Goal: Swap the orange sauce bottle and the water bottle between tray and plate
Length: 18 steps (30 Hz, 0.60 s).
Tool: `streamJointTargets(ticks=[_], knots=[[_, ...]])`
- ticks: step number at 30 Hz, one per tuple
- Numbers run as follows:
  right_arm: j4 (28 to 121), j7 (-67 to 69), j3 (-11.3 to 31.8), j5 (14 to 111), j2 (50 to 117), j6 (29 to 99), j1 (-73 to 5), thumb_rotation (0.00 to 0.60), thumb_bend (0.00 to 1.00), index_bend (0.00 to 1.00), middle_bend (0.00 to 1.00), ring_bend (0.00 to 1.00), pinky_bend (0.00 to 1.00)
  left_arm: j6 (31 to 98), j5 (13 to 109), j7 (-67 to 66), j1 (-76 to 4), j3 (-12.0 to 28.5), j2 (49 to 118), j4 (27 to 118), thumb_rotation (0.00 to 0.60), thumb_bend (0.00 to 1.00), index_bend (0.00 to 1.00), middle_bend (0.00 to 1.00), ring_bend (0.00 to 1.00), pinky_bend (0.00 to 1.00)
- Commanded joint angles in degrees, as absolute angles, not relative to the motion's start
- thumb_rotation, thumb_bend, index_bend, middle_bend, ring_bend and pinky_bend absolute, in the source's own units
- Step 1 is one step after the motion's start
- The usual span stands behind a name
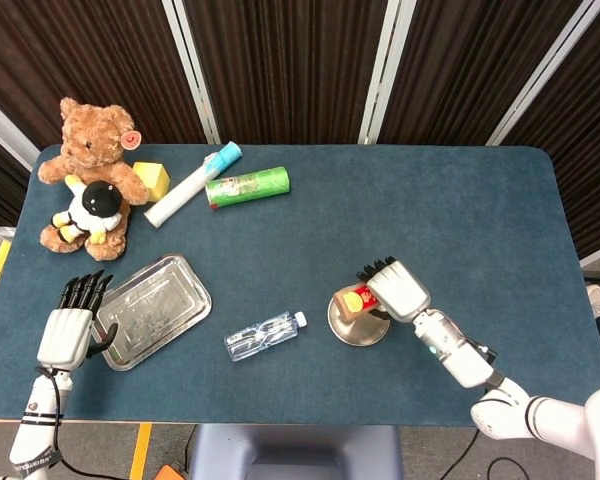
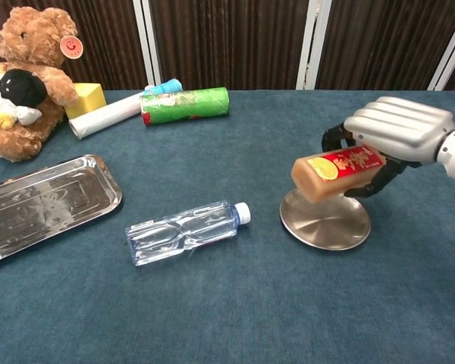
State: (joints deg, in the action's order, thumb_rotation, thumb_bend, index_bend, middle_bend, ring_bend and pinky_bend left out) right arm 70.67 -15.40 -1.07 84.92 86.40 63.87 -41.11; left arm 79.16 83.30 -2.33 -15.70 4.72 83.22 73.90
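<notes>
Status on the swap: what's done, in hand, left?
Done: nothing placed yet; tray and plate are both bare. In hand: right hand holds the orange sauce bottle lying sideways just above the plate. Left: set it down, then move the water bottle, lying on the table, to the tray.
</notes>
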Motion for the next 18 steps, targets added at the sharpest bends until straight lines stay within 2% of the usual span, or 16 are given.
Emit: streamJointTargets(ticks=[1, 6, 13, 18], knots=[[68.54, -13.95, -2.57, 86.88, 87.67, 63.88, -40.04, 0.600, 0.37, 0.90, 0.81, 0.75, 1.00, 79.18, 83.42, -2.28, -15.70, 4.65, 83.21, 73.96, 0.600, 0.41, 0.00, 0.01, 0.00, 0.07], [66.21, -13.75, -2.60, 88.11, 89.95, 63.08, -39.91, 0.600, 0.37, 0.86, 0.81, 0.74, 1.00, 79.11, 83.56, -1.93, -15.65, 4.53, 83.10, 73.97, 0.600, 0.41, 0.00, 0.01, 0.00, 0.07], [63.18, -11.54, -2.61, 88.77, 91.94, 61.71, -39.54, 0.600, 0.33, 0.73, 0.80, 0.68, 0.99, 78.53, 83.20, -0.99, -15.64, 4.56, 82.85, 74.25, 0.600, 0.41, 0.00, 0.01, 0.00, 0.07], [63.32, -9.17, -2.63, 89.27, 91.57, 59.65, -40.14, 0.600, 0.28, 0.52, 0.65, 0.56, 0.92, 78.67, 83.20, -0.90, -15.59, 4.67, 82.76, 74.41, 0.600, 0.41, 0.00, 0.01, 0.00, 0.07]])
